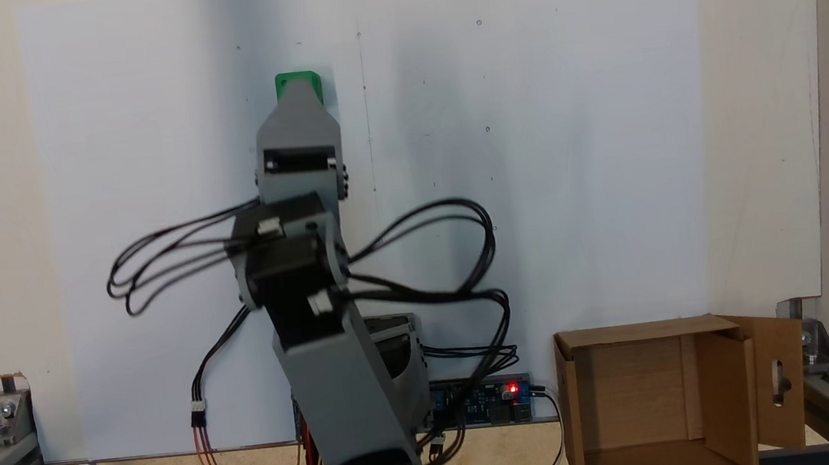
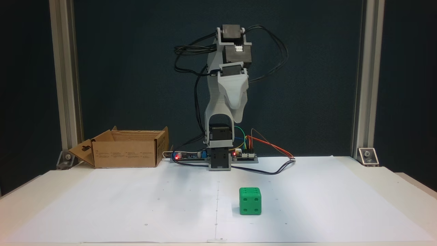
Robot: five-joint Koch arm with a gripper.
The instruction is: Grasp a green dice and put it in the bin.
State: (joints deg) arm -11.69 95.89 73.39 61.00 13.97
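Sitting square on white paper (image 2: 136, 205), green dice (image 2: 250, 201), four-pip face camera-ward.

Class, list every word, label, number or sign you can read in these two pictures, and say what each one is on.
No text is readable.
Cardboard box: rows of small dark print on its front wall, too small and blurred to read.
Green dice: no numerals, only pips; four on the face toward the camera.
Circuit board: any markings too small to read.
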